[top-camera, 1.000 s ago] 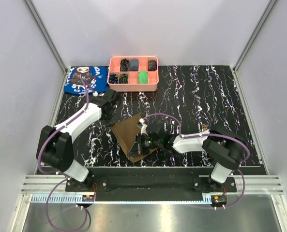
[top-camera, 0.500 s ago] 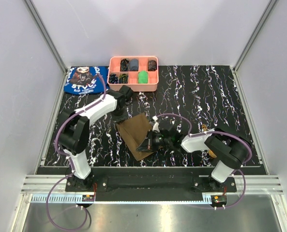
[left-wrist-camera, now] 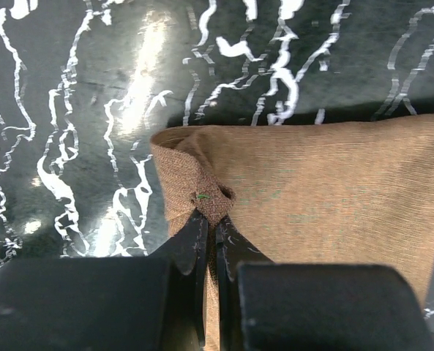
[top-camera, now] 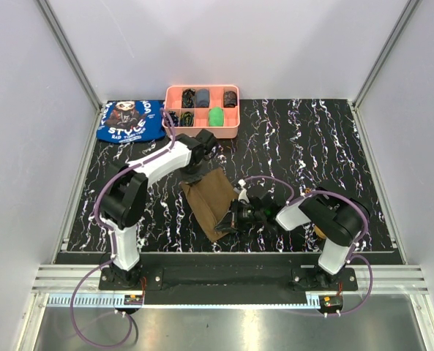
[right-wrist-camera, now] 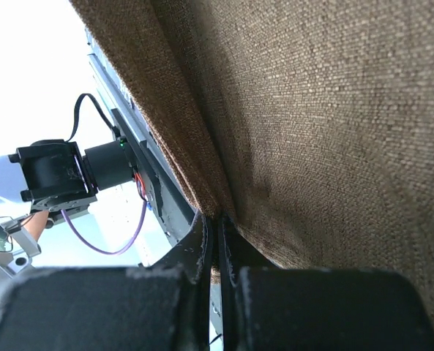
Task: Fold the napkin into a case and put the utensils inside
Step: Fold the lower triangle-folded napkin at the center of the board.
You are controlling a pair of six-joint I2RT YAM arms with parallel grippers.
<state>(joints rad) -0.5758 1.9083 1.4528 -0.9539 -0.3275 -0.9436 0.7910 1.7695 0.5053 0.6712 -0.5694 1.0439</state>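
The olive-brown napkin (top-camera: 211, 201) lies folded on the black marbled bench (top-camera: 312, 146), midway between the two arms. It is well apart from the pink compartment tray (top-camera: 201, 134) and the blue printed cloth (top-camera: 129, 121) at the far edge. The left fingers (left-wrist-camera: 189, 248) are pressed together, pinching a bunched far corner of the napkin. The right fingers (right-wrist-camera: 195, 252) are likewise closed, gripping a fold at the napkin's near right side. There the cloth fills most of the right wrist view.
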